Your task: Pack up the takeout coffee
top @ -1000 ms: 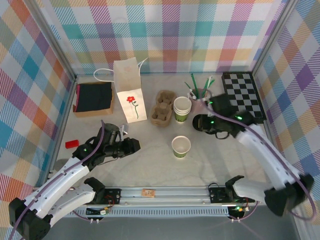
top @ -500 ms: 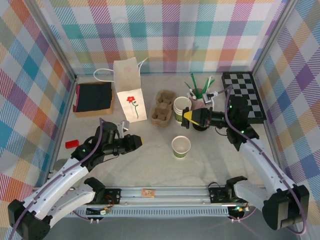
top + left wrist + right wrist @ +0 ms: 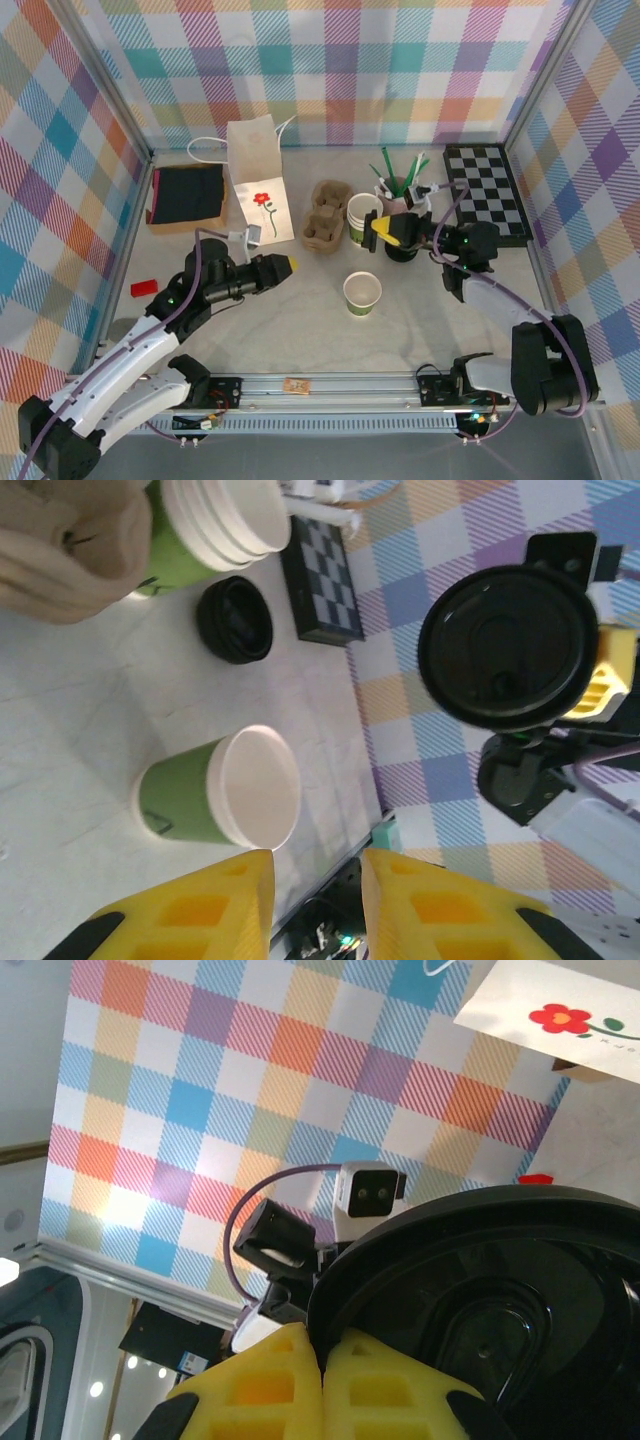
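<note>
Our right pincer (image 3: 320, 1352) is clamped on the edge of a black lid (image 3: 480, 1290), which it holds upright. Our left pincer (image 3: 313, 880) stands apart and empty. The green paper cup (image 3: 222, 800) sits uncovered just ahead of the left pincer, nearer the bases than the right one. We judge lidding is in hand: next, bring the left pincer to the lid and take hold of it.

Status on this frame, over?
Left claw open, empty. Right claw shut on black lid. Green cup upright, lidless. Nothing over its mouth.
</note>
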`<action>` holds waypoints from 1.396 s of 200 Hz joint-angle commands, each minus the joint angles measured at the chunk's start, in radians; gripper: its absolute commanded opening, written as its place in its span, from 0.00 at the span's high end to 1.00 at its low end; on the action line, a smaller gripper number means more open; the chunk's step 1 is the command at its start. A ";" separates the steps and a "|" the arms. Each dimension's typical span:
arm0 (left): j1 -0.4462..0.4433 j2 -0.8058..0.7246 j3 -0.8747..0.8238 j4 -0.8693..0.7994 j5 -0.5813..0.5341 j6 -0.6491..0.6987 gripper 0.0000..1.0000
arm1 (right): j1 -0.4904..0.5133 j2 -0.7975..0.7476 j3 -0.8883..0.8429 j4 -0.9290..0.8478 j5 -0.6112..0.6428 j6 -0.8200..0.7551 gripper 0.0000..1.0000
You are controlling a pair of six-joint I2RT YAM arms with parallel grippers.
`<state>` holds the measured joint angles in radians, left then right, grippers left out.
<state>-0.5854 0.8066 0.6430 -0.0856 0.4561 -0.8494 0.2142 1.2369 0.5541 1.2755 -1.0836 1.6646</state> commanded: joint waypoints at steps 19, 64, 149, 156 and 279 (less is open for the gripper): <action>-0.020 0.066 0.004 0.164 0.042 -0.024 0.70 | -0.004 -0.007 -0.106 0.131 -0.004 -0.014 0.94; -0.051 0.202 -0.025 0.596 0.089 -0.168 0.54 | 0.009 -0.105 -0.073 0.131 0.030 0.032 0.94; -0.094 0.534 0.199 1.351 0.140 -0.486 0.37 | 0.109 -0.102 0.380 0.131 0.122 0.138 0.93; -0.097 0.545 0.214 1.381 0.137 -0.506 0.37 | 0.111 -0.100 0.390 0.131 0.125 0.138 0.93; -0.159 0.575 0.300 1.425 0.141 -0.536 0.37 | 0.241 -0.042 0.468 0.131 0.150 0.053 0.93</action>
<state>-0.7338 1.3808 0.9066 1.2682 0.5838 -1.3743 0.4412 1.1889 0.9859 1.3636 -0.9497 1.7466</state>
